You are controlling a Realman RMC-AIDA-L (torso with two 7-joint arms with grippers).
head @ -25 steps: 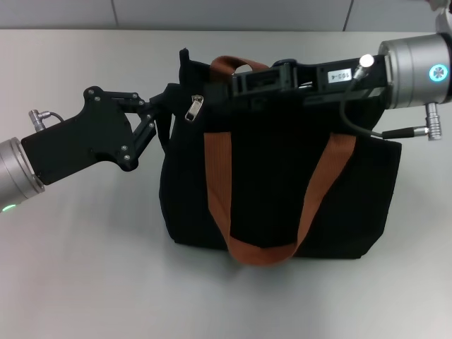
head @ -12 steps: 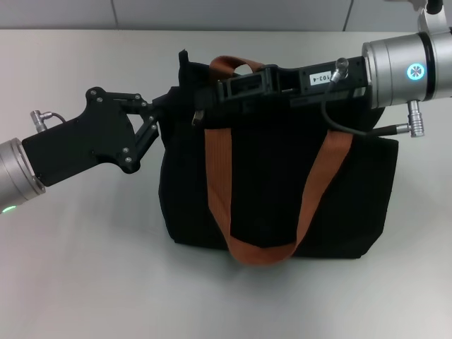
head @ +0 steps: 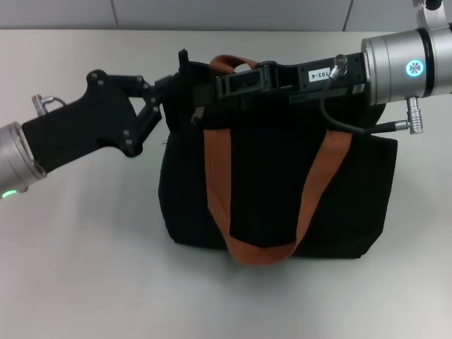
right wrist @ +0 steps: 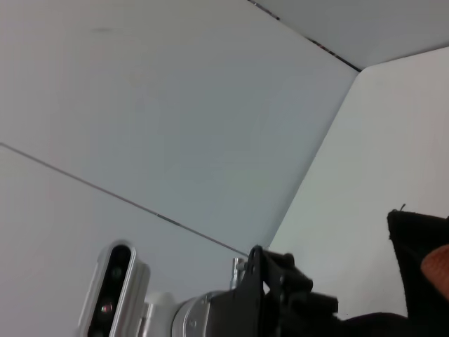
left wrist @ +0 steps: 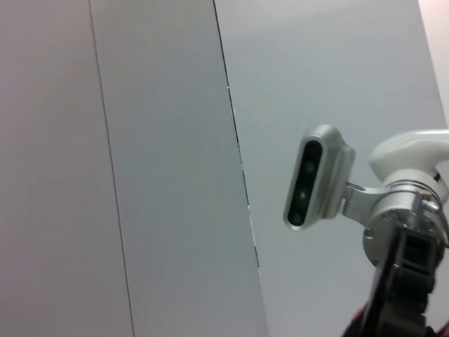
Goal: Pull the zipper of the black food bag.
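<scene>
Standing upright on the pale grey table [head: 85, 268], the large boxy black fabric food bag [head: 282, 183] shows its two orange-brown webbing handles [head: 219, 176], one looped down the front. The left gripper [head: 175, 90], black w/ linkage fingers, reaches in from the left and sits at the bag's top left corner, pinching the fabric edge there. The right gripper [head: 205, 99] stretches across the top seam from the right; its tips meet the small silver zipper pull [head: 198, 113] (mostly hidden, only a sliver shows), not closed on it but part open. Wrist views show only walls and the opposite arm, plus in the right one a black bag corner and an orange bit.
</scene>
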